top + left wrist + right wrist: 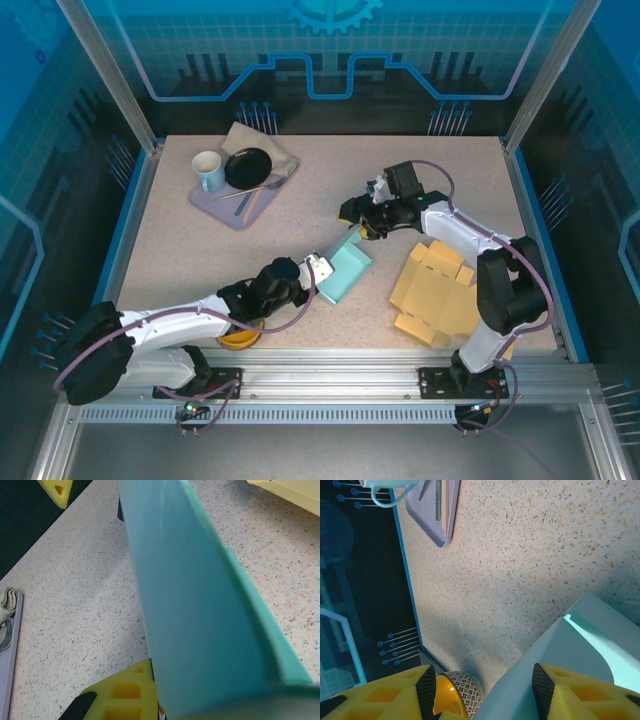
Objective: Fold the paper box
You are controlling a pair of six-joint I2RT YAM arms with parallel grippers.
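L gripper (318, 268) pressed shut, pinching the near-left wall of the teal paper box (345, 270); in L wrist view that wall rises right beside one yellow finger (125, 695) at frame bottom. R gripper (358, 222) sits at the box's far end, jaws spread, nothing clamped; R wrist view shows its 2 yellow fingers apart w/ a box panel edge by one of them. Box is around the middle of the table (420, 160), btwn the 2 grippers, walls partly up, open side up. Flat tan cardboard blank (437, 290) lies just right of box, close to R arm. Yellow bowl (240, 340) under L arm at near edge. Far-left corner: lavender tray (212, 208) w/ blue mug (208, 170), black plate (247, 167), cutlery (255, 192), well apart from box.
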